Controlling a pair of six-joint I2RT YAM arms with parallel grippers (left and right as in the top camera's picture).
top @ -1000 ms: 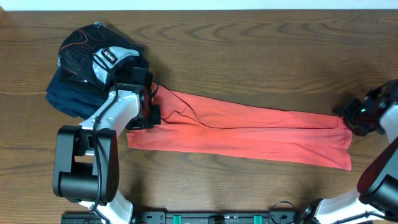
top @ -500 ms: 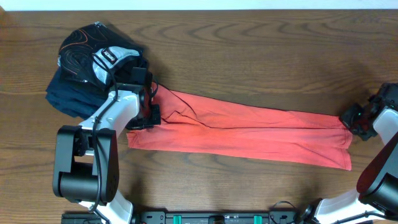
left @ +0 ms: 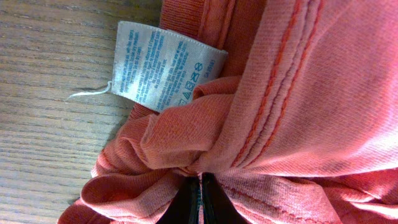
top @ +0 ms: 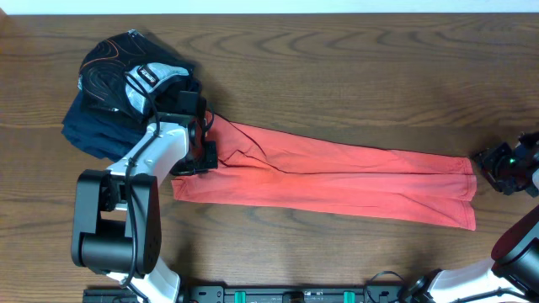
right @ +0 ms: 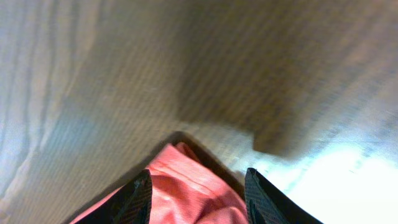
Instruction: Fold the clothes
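At about 10 o'clock on the wooden table sits a heap of dark garments with a grey-white patterned piece on top. Just at its 4 o'clock side, the left gripper comes down on the near end of the coral-red T-shirt. The shirt lies stretched into a long, narrow band across the middle of the table, running from 9 o'clock toward 3 o'clock and dipping slightly toward 4. In the left wrist view the dark fingers are pressed together at 6 o'clock, pinching a bunched fold of the cloth. A white care label lies flat at 11 o'clock from the pinch, half over bare wood. At the 3 o'clock end, the right gripper sits just beside the shirt's edge, apart from the cloth. Its wrist view shows the fingers spread wide, with a corner of the shirt lying on the table between them, ungrasped.
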